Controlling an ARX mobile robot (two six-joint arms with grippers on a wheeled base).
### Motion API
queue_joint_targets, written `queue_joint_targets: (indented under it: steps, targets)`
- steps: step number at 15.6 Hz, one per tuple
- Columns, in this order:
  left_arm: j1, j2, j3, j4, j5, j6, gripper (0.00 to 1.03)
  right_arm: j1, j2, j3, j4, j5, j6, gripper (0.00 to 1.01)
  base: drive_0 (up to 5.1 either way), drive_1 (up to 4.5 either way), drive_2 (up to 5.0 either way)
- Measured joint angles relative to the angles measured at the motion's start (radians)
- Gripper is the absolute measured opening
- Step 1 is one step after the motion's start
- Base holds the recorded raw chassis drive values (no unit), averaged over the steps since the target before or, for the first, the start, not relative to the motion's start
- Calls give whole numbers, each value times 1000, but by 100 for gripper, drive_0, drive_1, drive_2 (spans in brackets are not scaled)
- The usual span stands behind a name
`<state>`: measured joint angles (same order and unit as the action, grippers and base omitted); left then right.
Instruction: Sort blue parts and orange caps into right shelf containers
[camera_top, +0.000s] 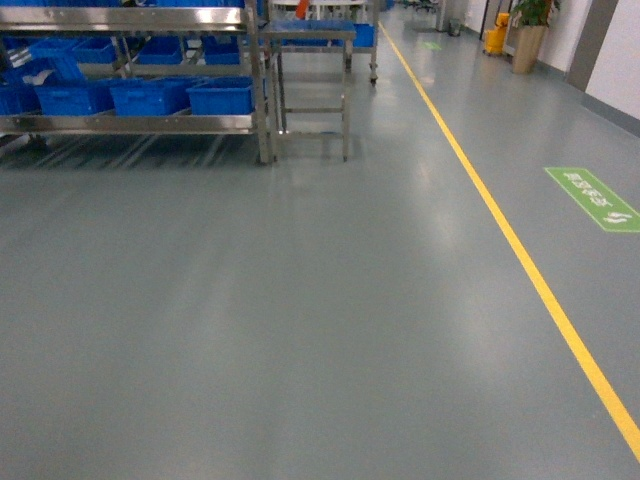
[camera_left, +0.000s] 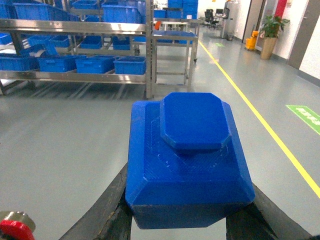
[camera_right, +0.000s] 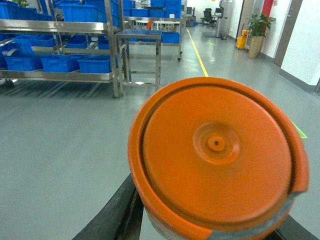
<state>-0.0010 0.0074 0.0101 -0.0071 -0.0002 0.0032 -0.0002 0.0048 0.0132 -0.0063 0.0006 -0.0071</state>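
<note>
Blue part (camera_left: 187, 155), one, faceted with an octagonal top, is sitting clamped in the left fingers (camera_left: 107, 212); one smooth round orange cap (camera_right: 216, 155) is sitting gripped in the right fingers (camera_right: 117, 212), both well short of the shelf (camera_top: 130, 123)

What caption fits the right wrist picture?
Right gripper holding an orange cap, blue crates on the shelf behind.

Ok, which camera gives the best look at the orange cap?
The right wrist view: the orange cap fills the frame, face-on, held in the right gripper. The head and left wrist views don't show it at all.
</note>
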Motion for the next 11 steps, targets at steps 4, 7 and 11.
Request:
queue_joint_targets:
  steps: [4,7,11]
  targets:
    - [0,0,0,2,0,0,42,0,0,0,0,0,0,42,7,440,-425]
    - [0,0,0,0,0,0,42,0,0,0,0,0,0,42,6,439,-427]
    - [0,0,0,2,0,0,42,0,0,0,2,0,0,42,-4,428,-436]
